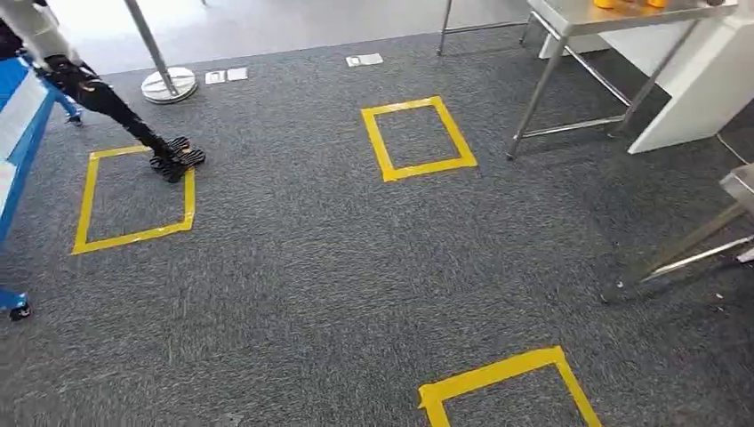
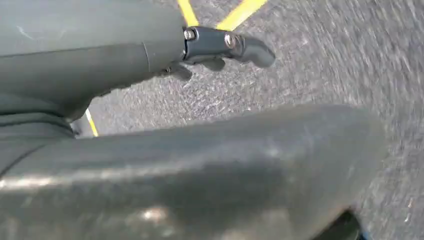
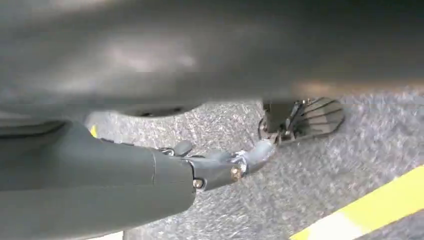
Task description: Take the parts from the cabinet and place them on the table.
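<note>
From the head, grey carpet with yellow squares and a steel table carrying orange parts, too cropped to identify; only part of the cabinet shows at the left edge, so the job is walking squarely to it. At the wrists, the left hand and right hand hang holding nothing, fingers loosely extended (keep them relaxed, clear of the legs).

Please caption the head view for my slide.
Grey carpet marked with yellow tape squares, steel table ahead.
</note>
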You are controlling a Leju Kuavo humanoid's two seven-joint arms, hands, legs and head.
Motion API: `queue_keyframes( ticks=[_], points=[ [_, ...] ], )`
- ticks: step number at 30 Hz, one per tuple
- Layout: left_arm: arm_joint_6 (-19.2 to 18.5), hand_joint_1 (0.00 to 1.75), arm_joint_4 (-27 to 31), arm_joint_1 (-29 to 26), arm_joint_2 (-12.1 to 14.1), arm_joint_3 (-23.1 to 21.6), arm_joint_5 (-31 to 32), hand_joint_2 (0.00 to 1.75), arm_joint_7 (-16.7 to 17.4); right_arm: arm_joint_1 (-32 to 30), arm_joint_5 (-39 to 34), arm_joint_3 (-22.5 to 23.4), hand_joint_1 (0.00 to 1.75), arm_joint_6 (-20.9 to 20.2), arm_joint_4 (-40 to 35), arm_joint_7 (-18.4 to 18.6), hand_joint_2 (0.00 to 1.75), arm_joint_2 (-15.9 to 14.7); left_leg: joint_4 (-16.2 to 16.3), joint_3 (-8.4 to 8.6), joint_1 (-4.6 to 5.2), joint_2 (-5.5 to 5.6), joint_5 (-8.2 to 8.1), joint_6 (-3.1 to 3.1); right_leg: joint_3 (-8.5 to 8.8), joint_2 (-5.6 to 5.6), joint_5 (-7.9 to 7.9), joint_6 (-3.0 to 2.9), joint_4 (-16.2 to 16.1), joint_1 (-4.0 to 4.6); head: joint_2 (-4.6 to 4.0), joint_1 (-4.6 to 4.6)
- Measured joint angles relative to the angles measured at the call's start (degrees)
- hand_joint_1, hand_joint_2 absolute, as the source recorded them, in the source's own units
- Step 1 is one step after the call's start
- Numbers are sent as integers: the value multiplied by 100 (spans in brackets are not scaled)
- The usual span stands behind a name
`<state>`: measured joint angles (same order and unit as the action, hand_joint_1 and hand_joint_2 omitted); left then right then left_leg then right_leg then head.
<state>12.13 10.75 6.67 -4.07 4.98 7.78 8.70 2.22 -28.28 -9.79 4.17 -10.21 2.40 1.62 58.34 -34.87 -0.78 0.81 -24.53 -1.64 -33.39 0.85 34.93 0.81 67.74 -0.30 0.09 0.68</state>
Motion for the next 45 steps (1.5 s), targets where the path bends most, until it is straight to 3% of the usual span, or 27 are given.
queue_keyframes(
  ticks=[2,3,5,6,7,11,12,14,16,18,19,21,22,23,27,28,29,30,32,33,34,36,37,38,42,43,45],
  points=[
    [46,0,0,8,0,6,-39,0,24,-2,20,-20,0,0,4,22,0,0,1,-44,11,182,25,-25,-394,-62,222,-2,761,4,0,0],
    [59,0,-2,0,0,13,-59,0,39,-1,37,-24,0,0,2,28,0,0,1,-51,12,282,39,-25,-425,-69,170,34,774,4,0,-7],
    [114,0,-2,-10,0,35,-153,0,22,-10,63,-39,0,0,4,57,0,-9,2,-53,11,479,67,5,-79,-121,-226,136,-7,-1,0,-2],
    [122,0,0,-10,-4,89,-314,0,-50,-7,66,-50,0,2,4,57,0,-20,2,-53,8,560,84,24,185,-241,-442,163,-552,-10,0,0],
    [122,0,0,-9,-9,173,-490,0,-143,-8,63,-61,0,4,4,57,0,-31,2,-64,3,636,104,51,393,-558,-567,145,-1003,-32,0,2],
    [144,0,2,-47,-13,571,-938,0,-461,45,28,-66,0,13,9,57,0,-61,-38,-105,24,827,176,187,410,-369,-631,-10,-1037,48,0,-9],
    [123,0,2,-52,-11,664,-1005,0,-468,38,22,-66,0,18,9,57,0,-61,-24,-133,19,877,198,220,425,-275,-684,-71,-1092,-24,0,-13],
    [54,0,2,-54,-11,785,-1032,0,-485,17,15,-66,0,20,9,63,0,-85,429,-338,54,174,-188,228,427,-117,-716,-153,-1103,-28,0,-57],
    [-44,0,2,-31,-18,841,-1030,0,-631,-28,7,-66,0,15,9,77,0,-90,1367,-746,25,-31,-674,277,418,81,-709,-162,-1102,8,0,-55],
    [-140,0,2,-35,-24,868,-986,0,-717,-39,-2,-66,0,15,11,85,0,-96,1792,-913,-9,-57,-769,317,410,265,-706,-163,-1100,13,0,-61],
    [-177,0,2,-37,-24,868,-959,0,-713,-34,-2,-66,0,13,11,85,0,-96,1610,-795,-26,-75,-635,332,411,345,-701,-165,-1099,12,0,-61],
    [-258,0,2,-32,-22,881,-959,0,-610,-17,-2,-66,0,2,11,85,0,-94,641,-212,-48,-241,-197,344,441,493,-675,-142,-1096,1,0,-61],
    [-276,0,2,-30,-24,896,-970,0,-548,-14,0,-66,0,-4,11,85,0,-103,171,75,-44,-570,-97,342,473,546,-647,-99,-1080,31,0,-75],
    [-297,0,2,-11,-37,909,-988,0,-492,-20,9,-68,0,-9,11,85,0,-116,102,107,11,-638,-139,304,424,599,-612,-52,-1056,90,0,-92],
    [-391,0,2,-15,-42,971,-1080,0,-337,38,33,-70,0,-35,9,83,0,-131,40,38,52,-288,-81,99,516,836,-600,59,-1089,63,0,-35],
    [-402,0,2,-21,-48,984,-1084,0,-330,42,33,-72,0,-35,9,83,0,-140,18,52,16,-214,-54,59,455,494,-522,93,-993,25,0,-18],
    [-433,0,2,-12,-44,1001,-1099,0,-332,32,33,-70,0,-39,7,81,0,-144,12,40,8,-153,-30,14,334,180,-358,58,-734,19,0,-18],
    [-459,0,2,4,-42,1021,-1119,0,-354,11,33,-72,0,-46,9,81,0,-142,12,12,8,-85,-15,-15,132,27,-159,16,-303,12,0,-2],
    [-490,0,2,26,-52,1027,-1130,0,-363,9,33,-72,0,-55,11,81,0,-144,13,-39,25,119,11,-47,-352,-63,180,-20,653,8,0,-2],
    [-492,0,2,23,-52,1029,-1130,0,-365,9,33,-72,0,-55,11,81,0,-144,14,-49,26,219,24,-52,-462,-69,190,9,832,8,0,-9],
    [-492,0,2,18,-52,1034,-1130,0,-363,9,33,-72,0,-55,11,81,0,-144,14,-51,26,314,35,-45,-430,-72,100,49,718,7,0,-7],
    [-525,0,2,19,-52,1047,-1132,0,-380,6,33,-72,0,-55,11,81,0,-153,15,-51,21,511,64,-12,-8,-153,-344,157,-219,-12,0,-5],
    [-566,0,2,21,-55,1054,-1132,0,-400,12,33,-72,0,-55,11,81,0,-160,15,-55,17,590,79,12,260,-364,-545,182,-770,-37,0,-2],
    [-590,0,2,22,-55,1058,-1136,0,-411,8,33,-72,0,-55,13,81,0,-166,28,-70,33,646,93,45,338,-607,-591,163,-1011,-40,0,-7],
    [-634,0,0,1,-52,1073,-1147,0,-450,53,33,-72,0,-70,13,81,0,-164,-13,-132,34,874,171,177,395,-339,-679,-16,-1030,13,0,-15],
    [-634,0,2,-12,-44,1082,-1147,0,-452,53,33,-72,0,-70,13,81,0,-166,62,-164,21,748,123,180,389,-232,-728,-81,-1064,-64,0,-22],
    [-645,0,0,-6,-48,1084,-1156,0,-466,14,33,-72,0,-70,13,79,0,-179,638,-427,60,146,-325,216,381,-88,-736,-155,-1068,-38,0,-77]
  ],
)
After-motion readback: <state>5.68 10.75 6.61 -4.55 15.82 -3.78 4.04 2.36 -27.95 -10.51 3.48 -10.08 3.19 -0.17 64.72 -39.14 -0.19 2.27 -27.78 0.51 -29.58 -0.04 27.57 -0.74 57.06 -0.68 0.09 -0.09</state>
